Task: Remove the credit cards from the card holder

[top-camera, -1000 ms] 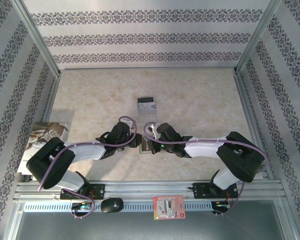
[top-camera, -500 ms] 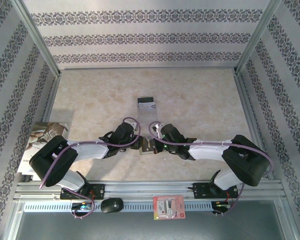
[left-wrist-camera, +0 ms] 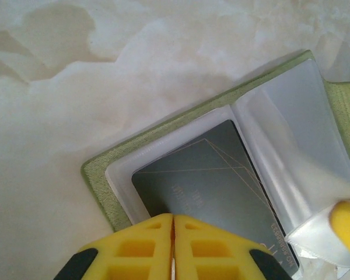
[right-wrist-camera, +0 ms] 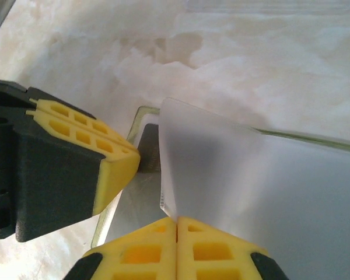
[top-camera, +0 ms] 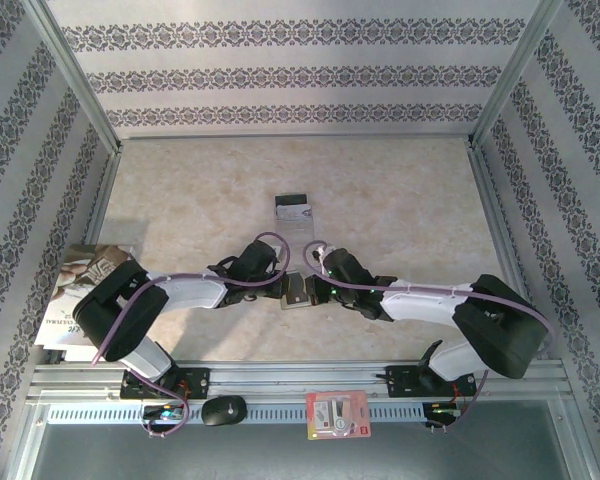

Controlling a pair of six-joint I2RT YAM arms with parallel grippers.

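The olive-green card holder (top-camera: 294, 293) lies open on the table between both grippers, its green edge (left-wrist-camera: 102, 181) around frosted plastic pockets. A dark grey credit card (left-wrist-camera: 210, 181) sits in the left pocket. My left gripper (left-wrist-camera: 174, 217) is shut, its tips resting on that card's near edge; its fingers (right-wrist-camera: 114, 169) show beside the holder. My right gripper (right-wrist-camera: 176, 220) is shut on a frosted pocket flap (right-wrist-camera: 221, 169) and holds it lifted; one of its fingers (left-wrist-camera: 347, 224) shows at the flap. Another credit card (top-camera: 293, 207), silver with a black band, lies farther back.
A printed booklet (top-camera: 85, 290) lies at the left wall. A black mouse (top-camera: 223, 410) and a red-and-white packet (top-camera: 337, 413) sit on the front rail. Metal frame posts and patterned walls close in the table on three sides.
The left arm has reached further right onto the holder and its jaws have closed. The right arm has shifted slightly, its gripper staying at the holder.
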